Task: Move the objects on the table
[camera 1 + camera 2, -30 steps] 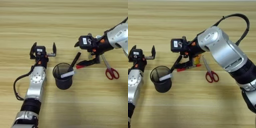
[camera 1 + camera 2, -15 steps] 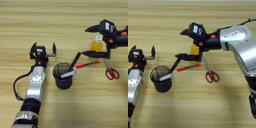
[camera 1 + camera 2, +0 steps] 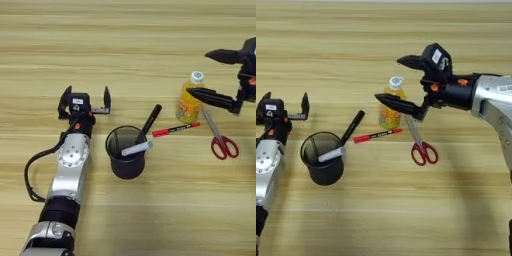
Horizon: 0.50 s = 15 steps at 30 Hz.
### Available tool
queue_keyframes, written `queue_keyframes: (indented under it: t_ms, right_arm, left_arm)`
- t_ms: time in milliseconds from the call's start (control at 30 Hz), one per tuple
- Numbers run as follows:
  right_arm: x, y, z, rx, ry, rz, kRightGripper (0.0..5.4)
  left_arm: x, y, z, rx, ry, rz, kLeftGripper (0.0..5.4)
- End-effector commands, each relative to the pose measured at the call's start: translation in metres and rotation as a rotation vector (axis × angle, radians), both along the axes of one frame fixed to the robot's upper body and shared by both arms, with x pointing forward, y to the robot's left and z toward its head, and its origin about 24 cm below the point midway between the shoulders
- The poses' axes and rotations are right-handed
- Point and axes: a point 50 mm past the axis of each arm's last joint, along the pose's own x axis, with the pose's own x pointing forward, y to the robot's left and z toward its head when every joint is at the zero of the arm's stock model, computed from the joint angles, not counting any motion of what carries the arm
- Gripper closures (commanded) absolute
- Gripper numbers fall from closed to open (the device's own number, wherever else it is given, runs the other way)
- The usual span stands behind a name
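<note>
The right gripper (image 3: 398, 82) hangs wide open and empty above the worktop (image 3: 381, 200), its lower finger crossing in front of the upright juice bottle (image 3: 389, 104). The marker (image 3: 142, 138) leans in the mesh cup (image 3: 125, 157), pale end poking over the rim. Scissors (image 3: 419, 141) lie flat right of the bottle, a red pen (image 3: 377, 135) between cup and bottle. The left gripper (image 3: 85, 100) rests left of the cup, fingers spread, holding nothing.
</note>
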Motion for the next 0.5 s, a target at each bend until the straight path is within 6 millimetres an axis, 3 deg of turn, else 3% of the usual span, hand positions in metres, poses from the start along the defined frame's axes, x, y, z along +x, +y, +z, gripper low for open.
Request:
queue_keyframes:
  t_ms: [33, 167, 500]
  right_arm:
    - [0.002, -0.007, -0.007, 0.056, -0.011, -0.058, 0.02]
    - [0.010, -0.013, -0.021, 0.098, 0.002, -0.144, 0.02]
    - [0.043, -0.007, -0.073, 0.103, 0.011, -0.329, 0.02]
  left_arm:
    - [0.002, 0.002, 0.001, 0.008, -0.004, 0.001, 0.00]
    - [0.003, 0.003, 0.000, 0.008, -0.003, 0.003, 0.00]
    - [0.003, 0.003, 0.000, 0.006, -0.004, 0.006, 0.00]
